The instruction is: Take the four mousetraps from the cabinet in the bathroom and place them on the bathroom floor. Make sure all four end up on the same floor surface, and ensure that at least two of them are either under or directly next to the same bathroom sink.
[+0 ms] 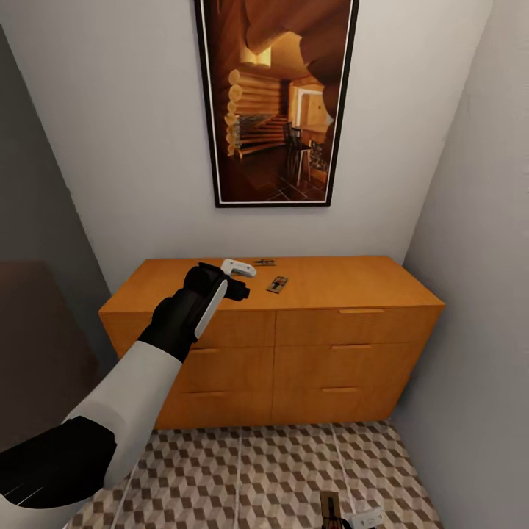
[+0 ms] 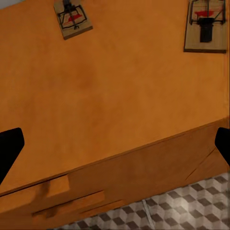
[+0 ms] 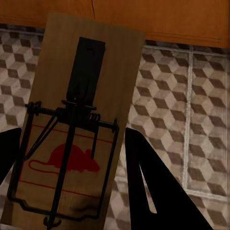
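Two mousetraps (image 1: 277, 284) lie on the cabinet (image 1: 345, 283) top at frame centre, one (image 1: 264, 262) nearer the wall — my left gripper (image 1: 236, 278) hangs just left of them, its fingers (image 2: 9, 148) spread wide. Low in frame, my right gripper (image 3: 72, 158) is clamped on a third trap (image 3: 81, 124) above the cube-patterned floor (image 1: 242, 470).

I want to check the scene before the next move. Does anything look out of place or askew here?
Nothing looks damaged or spilled. Two mousetraps lie flat on the cabinet top, at different angles. The right gripper holds a third mousetrap above the bathroom floor.
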Robot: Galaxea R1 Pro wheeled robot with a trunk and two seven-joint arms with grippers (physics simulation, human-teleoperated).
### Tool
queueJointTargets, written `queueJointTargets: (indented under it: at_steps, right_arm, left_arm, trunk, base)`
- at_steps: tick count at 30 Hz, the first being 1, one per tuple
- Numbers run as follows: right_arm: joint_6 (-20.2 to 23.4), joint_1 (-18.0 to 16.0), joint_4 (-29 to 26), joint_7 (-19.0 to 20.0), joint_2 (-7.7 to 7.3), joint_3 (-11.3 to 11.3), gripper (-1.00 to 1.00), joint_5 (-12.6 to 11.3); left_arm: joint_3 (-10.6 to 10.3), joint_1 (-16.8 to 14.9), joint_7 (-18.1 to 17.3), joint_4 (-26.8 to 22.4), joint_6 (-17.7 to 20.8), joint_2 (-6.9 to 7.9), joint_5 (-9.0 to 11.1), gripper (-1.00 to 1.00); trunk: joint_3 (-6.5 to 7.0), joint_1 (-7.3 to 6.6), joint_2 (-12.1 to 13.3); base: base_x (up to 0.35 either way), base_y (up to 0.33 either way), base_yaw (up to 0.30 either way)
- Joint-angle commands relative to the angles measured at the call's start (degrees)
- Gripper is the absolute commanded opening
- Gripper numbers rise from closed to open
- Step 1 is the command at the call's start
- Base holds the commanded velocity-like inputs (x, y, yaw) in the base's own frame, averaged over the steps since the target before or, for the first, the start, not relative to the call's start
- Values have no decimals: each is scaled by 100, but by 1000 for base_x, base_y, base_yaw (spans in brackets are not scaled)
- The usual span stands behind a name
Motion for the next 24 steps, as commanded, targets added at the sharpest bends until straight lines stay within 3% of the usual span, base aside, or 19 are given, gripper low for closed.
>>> queueJointTargets:
  at_steps: [1, 11, 24]
  right_arm:
    - [-13, -3, 2, 38, 0, -39, -100, -2]
    - [-12, -3, 2, 38, 0, -38, -100, -6]
    - [-12, -3, 4, 38, 0, -39, -100, -1]
  left_arm:
    - [-10, -5, 48, -4, 21, 1, 37, 100]
    - [-10, 0, 48, -6, 21, 10, 37, 100]
    - [-10, 4, 48, 30, 21, 11, 39, 100]
  trunk:
    - [-6, 0, -3]
    - [-6, 0, -3]
    - [-6, 0, -3]
  base:
    - [0, -76, 0]
    - [25, -15, 0]
    - [285, 0, 0]
